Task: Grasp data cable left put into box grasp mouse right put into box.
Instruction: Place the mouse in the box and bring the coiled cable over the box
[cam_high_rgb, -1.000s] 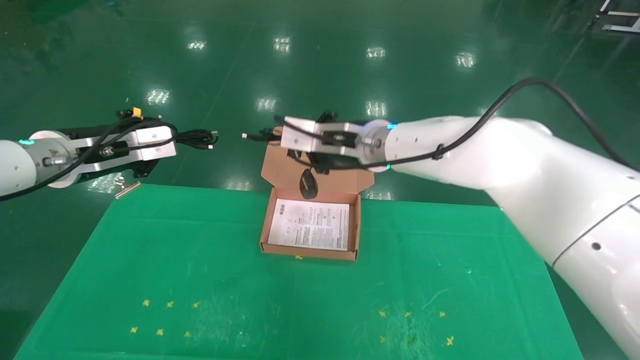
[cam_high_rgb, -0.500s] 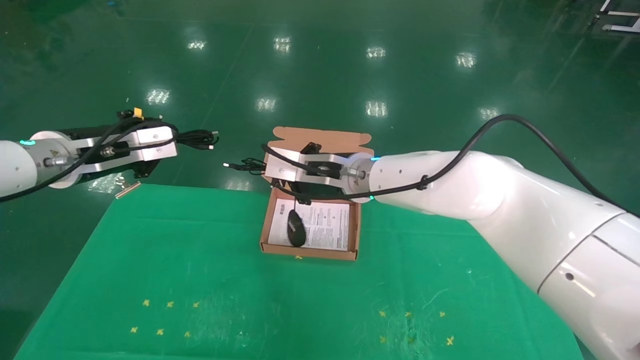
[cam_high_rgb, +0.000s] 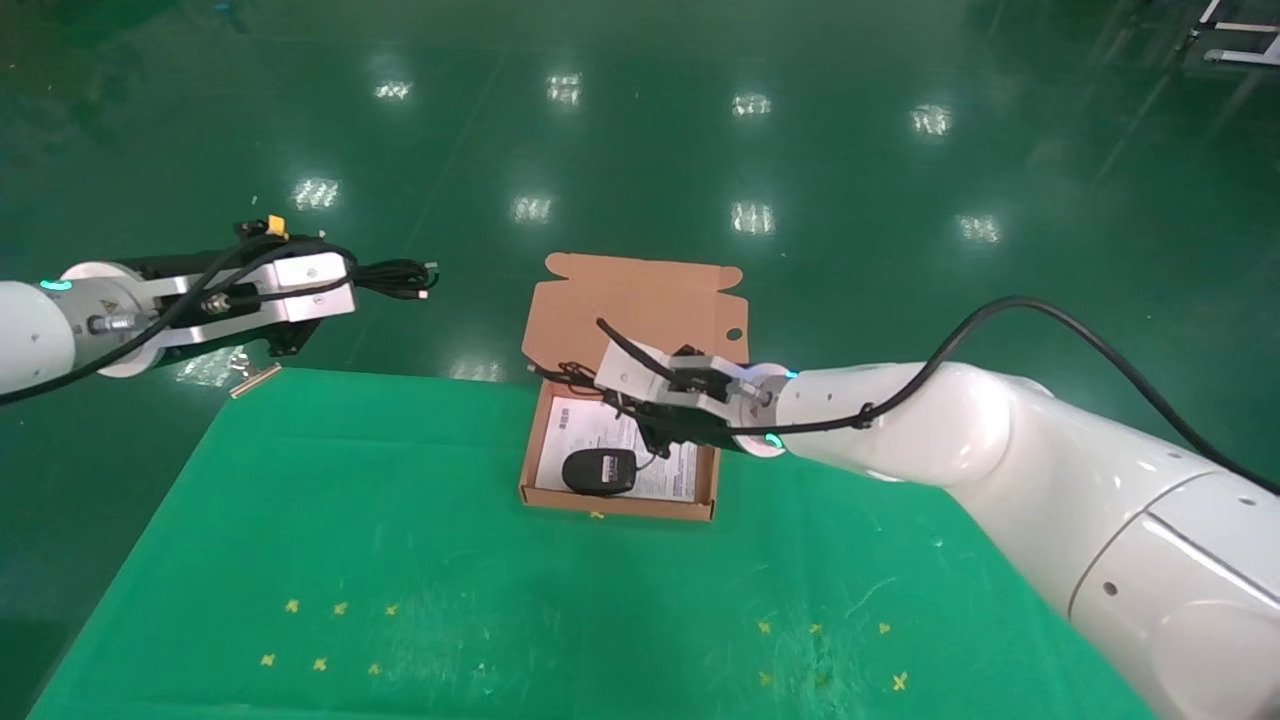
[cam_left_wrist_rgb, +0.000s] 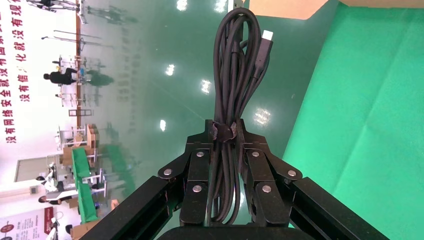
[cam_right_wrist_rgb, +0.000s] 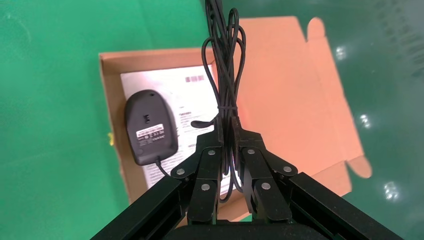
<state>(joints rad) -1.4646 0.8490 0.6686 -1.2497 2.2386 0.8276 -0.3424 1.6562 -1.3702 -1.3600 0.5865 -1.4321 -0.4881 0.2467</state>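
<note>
The box (cam_high_rgb: 620, 508) stands open at the table's far middle, lid (cam_high_rgb: 640, 310) folded back; it also shows in the right wrist view (cam_right_wrist_rgb: 295, 90). The mouse (cam_high_rgb: 598, 471) lies underside up on the box's white sheet, near its front left corner (cam_right_wrist_rgb: 150, 127). My right gripper (cam_high_rgb: 610, 385) hovers over the box, shut on the mouse's bundled cord (cam_right_wrist_rgb: 225, 65), its tips showing in the right wrist view (cam_right_wrist_rgb: 227, 129). My left gripper (cam_high_rgb: 345, 285) is held off the table's far left, shut on the data cable (cam_high_rgb: 395, 278), a long black bundle (cam_left_wrist_rgb: 235, 60) between the fingertips (cam_left_wrist_rgb: 224, 131).
The green cloth table (cam_high_rgb: 400, 560) carries small yellow cross marks front left (cam_high_rgb: 320, 635) and front right (cam_high_rgb: 820, 650). A small metal piece (cam_high_rgb: 255, 380) lies at the far left corner. Shiny green floor lies beyond the far edge.
My right gripper has come down and toward me over the box. The mouse, hanging from its cord before, now lies on the box floor. The left arm has not moved.
</note>
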